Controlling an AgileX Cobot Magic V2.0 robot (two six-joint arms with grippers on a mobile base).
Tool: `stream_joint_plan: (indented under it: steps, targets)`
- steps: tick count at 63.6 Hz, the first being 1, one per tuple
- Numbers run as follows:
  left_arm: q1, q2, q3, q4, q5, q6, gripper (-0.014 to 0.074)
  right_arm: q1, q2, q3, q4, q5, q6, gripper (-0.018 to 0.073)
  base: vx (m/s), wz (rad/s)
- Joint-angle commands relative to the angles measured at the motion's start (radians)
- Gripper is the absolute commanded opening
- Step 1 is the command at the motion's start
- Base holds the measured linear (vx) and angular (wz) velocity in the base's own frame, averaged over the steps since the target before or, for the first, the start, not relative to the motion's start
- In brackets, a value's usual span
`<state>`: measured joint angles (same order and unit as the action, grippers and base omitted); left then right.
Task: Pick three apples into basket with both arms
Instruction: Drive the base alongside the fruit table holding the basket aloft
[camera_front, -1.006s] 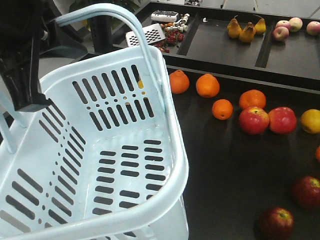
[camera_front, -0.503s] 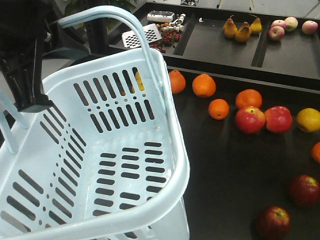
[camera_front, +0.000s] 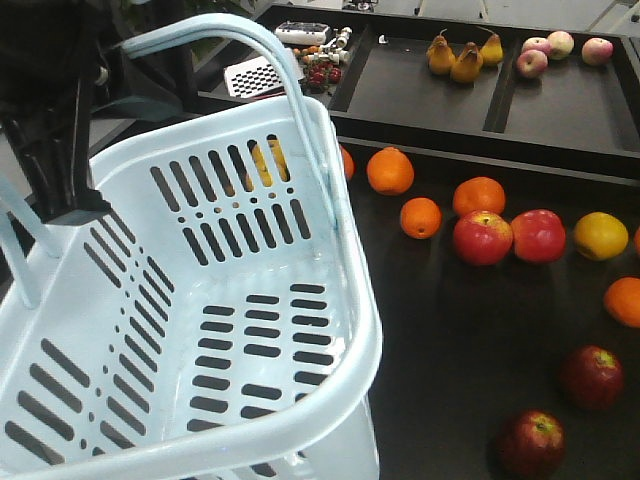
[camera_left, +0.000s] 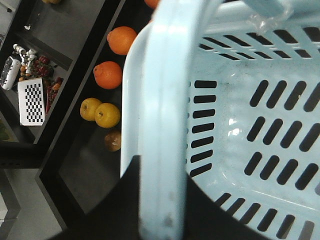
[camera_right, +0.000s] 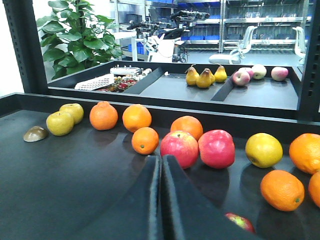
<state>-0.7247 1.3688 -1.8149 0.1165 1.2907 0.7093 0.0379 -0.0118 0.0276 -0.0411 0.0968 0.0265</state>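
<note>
My left hand (camera_left: 161, 170) is clamped on the basket (camera_front: 350, 330). Its black fingers (camera_left: 125, 200) sit on either side of a thick pale bar at the basket's edge, though I cannot tell from the wrist view whether that bar is rim or handle. The basket fills the near left of the front view, its slotted walls and bottom showing.

My right hand (camera_right: 161, 170) is closed on nothing, the two fingers pressed together so that only a thin seam shows. It is held low over the black counter (camera_right: 75, 175).

Nearest on the counter, to the right of the basket, lie two dark red apples (camera_front: 530, 443) (camera_front: 592, 376) — near each other but apart, both outside the basket. In the right wrist view, part of a red apple with a greenish patch shows just right of my fingers; I cannot tell which one it is.

Farther back, two brighter red apples (camera_front: 482, 237) (camera_front: 538, 235) sit side by side, touching, with a yellow fruit (camera_front: 600, 236) just beside them. Oranges (camera_front: 390, 170) are scattered behind them, and two yellow-green fruits (camera_left: 100, 112) lie on the counter beyond the basket.

Beyond a raised ledge are dark trays (camera_front: 570, 110) — one holds pears (camera_front: 455, 60), another pink apples (camera_front: 545, 50). A checkered card (camera_front: 252, 77) lies at the far left.
</note>
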Motion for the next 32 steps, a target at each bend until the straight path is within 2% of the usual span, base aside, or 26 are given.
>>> stream_joint_plan:
  steps: [1, 32]
  targets:
    - [-0.002, -0.032, -0.034, 0.002, -0.043, -0.012, -0.0006, -0.006, -0.010, 0.014, -0.008, -0.080, -0.001, -0.0008, -0.01, 0.05]
    - [-0.002, -0.032, -0.034, 0.006, -0.043, -0.012, -0.0006, -0.006, -0.010, 0.014, -0.008, -0.080, -0.001, -0.0008, 0.01, -0.03]
